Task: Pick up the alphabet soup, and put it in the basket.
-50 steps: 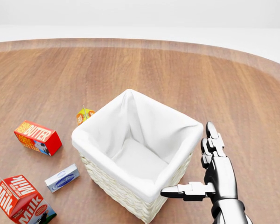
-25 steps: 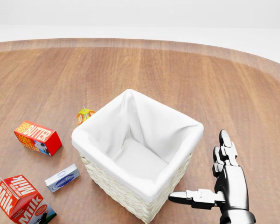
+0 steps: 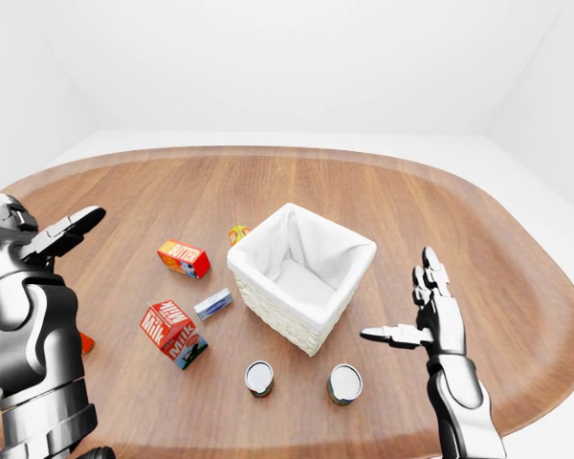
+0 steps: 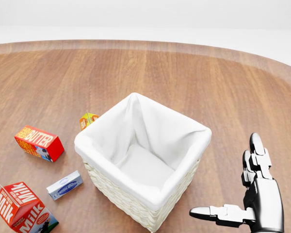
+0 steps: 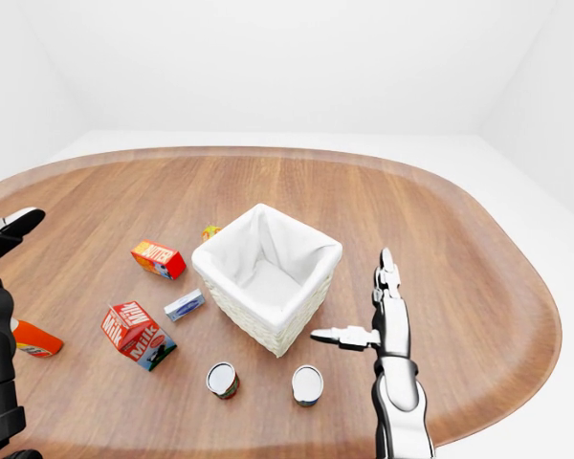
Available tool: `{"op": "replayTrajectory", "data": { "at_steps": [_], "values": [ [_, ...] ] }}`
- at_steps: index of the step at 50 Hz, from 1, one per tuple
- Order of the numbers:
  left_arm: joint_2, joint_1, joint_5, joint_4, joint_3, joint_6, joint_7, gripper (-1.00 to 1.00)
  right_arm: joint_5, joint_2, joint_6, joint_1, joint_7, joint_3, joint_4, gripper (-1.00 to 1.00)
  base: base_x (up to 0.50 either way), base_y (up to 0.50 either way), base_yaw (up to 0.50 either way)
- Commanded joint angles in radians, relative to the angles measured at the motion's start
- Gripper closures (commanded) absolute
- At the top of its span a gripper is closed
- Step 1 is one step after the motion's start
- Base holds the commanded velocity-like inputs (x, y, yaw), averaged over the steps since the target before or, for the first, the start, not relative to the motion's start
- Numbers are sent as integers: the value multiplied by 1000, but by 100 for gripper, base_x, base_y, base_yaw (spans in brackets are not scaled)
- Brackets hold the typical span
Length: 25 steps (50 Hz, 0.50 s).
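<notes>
Head view: right hand (image 4: pixel 254 194) spread beside basket (image 4: pixel 136 194).

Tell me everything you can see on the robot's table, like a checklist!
Surface: wooden table, oval.
Job's things: white lined basket, empty; two upright cans below it in the left-eye view; which is the alphabet soup cannot be told.
Clutter: butter box, milk carton, small blue-and-white box, small orange carton and an orange item by the left arm.
Grippers: left hand open, raised; right hand open, beside the basket, holding nothing.
Cables: nothing seen.
Surroundings: plain white walls and floor.
</notes>
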Motion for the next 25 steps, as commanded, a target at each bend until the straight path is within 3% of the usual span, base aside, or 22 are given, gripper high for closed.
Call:
{"op": "replayTrajectory", "data": {
  "at_steps": [1,25],
  "values": [
    [-2,3,5,2,-2,0,0,-100,-80,8,0,40,30,-4,-152,-100,0,0,0],
    [-5,6,9,-6,0,0,2,-100,-54,18,0,29,48,29,-91,-100,0,0,0]
  ]
}}
